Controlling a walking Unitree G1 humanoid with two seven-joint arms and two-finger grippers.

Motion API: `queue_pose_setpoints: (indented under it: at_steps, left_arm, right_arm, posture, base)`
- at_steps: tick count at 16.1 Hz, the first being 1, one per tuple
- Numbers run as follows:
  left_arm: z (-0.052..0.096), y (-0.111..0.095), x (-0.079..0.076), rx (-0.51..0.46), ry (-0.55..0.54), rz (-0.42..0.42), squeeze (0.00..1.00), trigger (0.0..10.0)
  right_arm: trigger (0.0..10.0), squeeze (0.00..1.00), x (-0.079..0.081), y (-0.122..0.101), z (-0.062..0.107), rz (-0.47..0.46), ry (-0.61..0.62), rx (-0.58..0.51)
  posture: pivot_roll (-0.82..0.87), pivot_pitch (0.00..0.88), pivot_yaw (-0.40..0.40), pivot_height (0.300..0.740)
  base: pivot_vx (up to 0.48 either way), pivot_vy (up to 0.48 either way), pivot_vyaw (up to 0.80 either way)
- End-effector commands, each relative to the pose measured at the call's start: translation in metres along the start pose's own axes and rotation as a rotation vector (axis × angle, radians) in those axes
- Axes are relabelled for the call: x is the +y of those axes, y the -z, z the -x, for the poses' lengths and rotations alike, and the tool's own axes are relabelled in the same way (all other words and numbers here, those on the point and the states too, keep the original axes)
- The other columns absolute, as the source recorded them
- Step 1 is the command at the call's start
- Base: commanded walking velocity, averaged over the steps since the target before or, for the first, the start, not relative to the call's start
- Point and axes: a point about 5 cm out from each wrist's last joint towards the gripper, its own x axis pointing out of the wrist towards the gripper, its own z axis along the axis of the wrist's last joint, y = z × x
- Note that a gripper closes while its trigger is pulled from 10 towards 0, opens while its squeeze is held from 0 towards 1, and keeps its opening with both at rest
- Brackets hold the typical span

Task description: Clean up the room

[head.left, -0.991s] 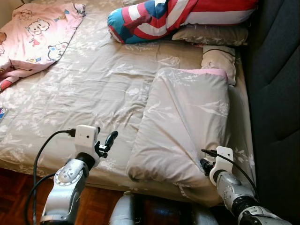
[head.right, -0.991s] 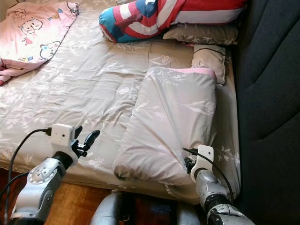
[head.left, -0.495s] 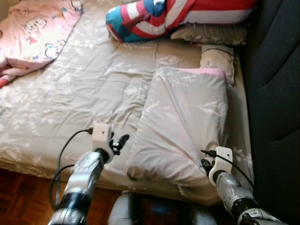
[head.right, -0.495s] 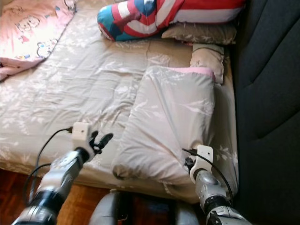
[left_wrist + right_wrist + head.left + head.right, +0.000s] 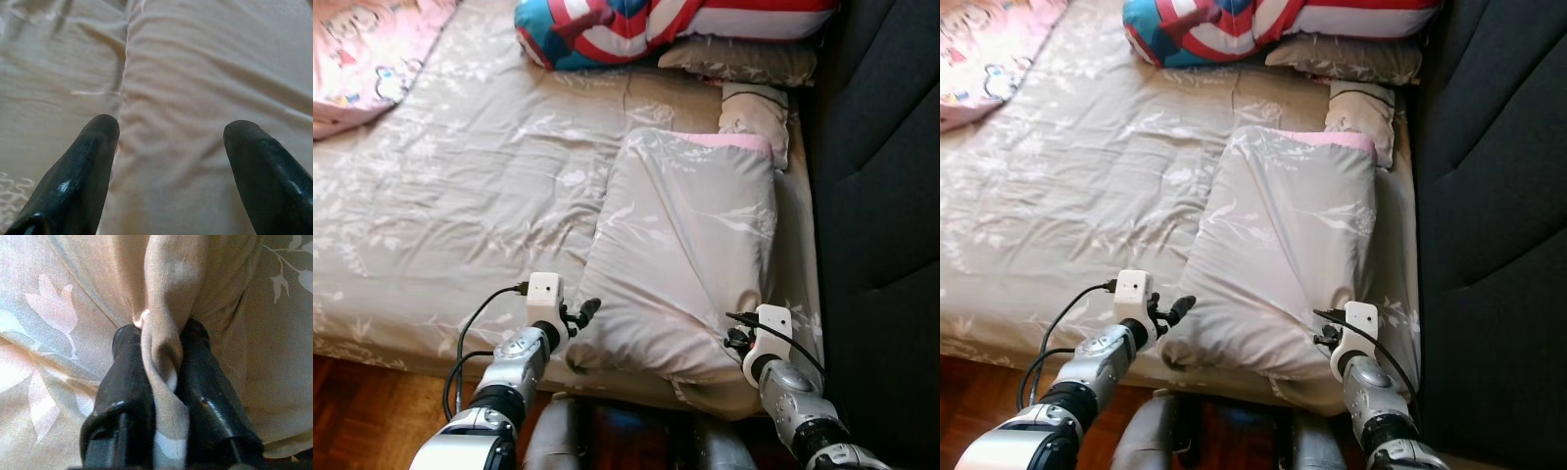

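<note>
Bed covered by a beige sheet with pale leaf print [image 5: 489,196]. A folded grey-beige quilt with a pink inner edge [image 5: 690,245] lies on the bed's right side, running from near the front edge up toward the pillows, close beside the dark grey upholstered panel [image 5: 881,196] that borders the bed on the right.

Right gripper [image 5: 159,377] at the quilt's near right corner, at the bed's front edge. Fingers pressed together on a pinched fold of the quilt fabric; cloth bunches up between the two black pads and spills over them.

Left gripper [image 5: 579,313] at the quilt's near left corner, fingertips just reaching the quilt's edge. Fingers [image 5: 93,161] spread wide, nothing between them; the quilt's seam line and the sheet lie just ahead of the tips.

Along the bed's far edge: a long bolster pillow in red, white and blue stripes [image 5: 636,24], a flat grey patterned pillow [image 5: 739,59] beside it toward the right corner, and a small beige cushion [image 5: 754,108] just beyond the quilt's far end. A pink blanket with cartoon bear print [image 5: 362,49] lies at the far left corner. Reddish wood floor [image 5: 362,421] shows below the front edge.
</note>
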Motion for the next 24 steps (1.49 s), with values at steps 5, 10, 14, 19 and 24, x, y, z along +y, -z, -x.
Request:
queue_pose_setpoints:
  at_steps: [5,10,14,19,24]
  left_arm:
    - [0.004,0.022,-0.003,0.049,-0.016,0.049,1.00,10.0]
    - [0.008,0.037,-0.007,0.099,-0.006,0.060,0.00,10.0]
    - [0.013,0.043,0.005,0.135,-0.089,-0.008,0.00,10.0]
    - [0.018,0.043,0.019,0.117,-0.170,-0.021,0.00,10.0]
    - [0.022,0.070,0.002,0.254,-0.088,0.078,0.00,10.0]
  right_arm:
    - [0.0,0.00,-0.005,0.049,0.011,-0.017,-0.008,0.148]
    - [0.0,0.00,-0.008,0.035,0.018,-0.015,-0.043,0.067]
    - [0.0,0.00,-0.010,0.037,0.026,-0.017,-0.053,0.062]
    - [0.0,0.00,-0.004,0.041,0.031,-0.021,-0.067,0.084]
    - [0.0,0.00,-0.005,0.038,0.036,-0.017,-0.071,0.087]
  posture:
    - [-0.10,0.429,-0.056,0.669]
    - [-0.16,0.432,-0.091,0.669]
    - [-0.15,0.422,-0.096,0.669]
    - [-0.17,0.428,-0.114,0.669]
    - [-0.19,0.442,-0.136,0.669]
  base:
    - [0.000,0.000,0.00]
    - [0.000,0.000,0.00]
    - [0.000,0.000,0.00]
    - [0.000,0.000,0.00]
    - [0.000,0.000,0.00]
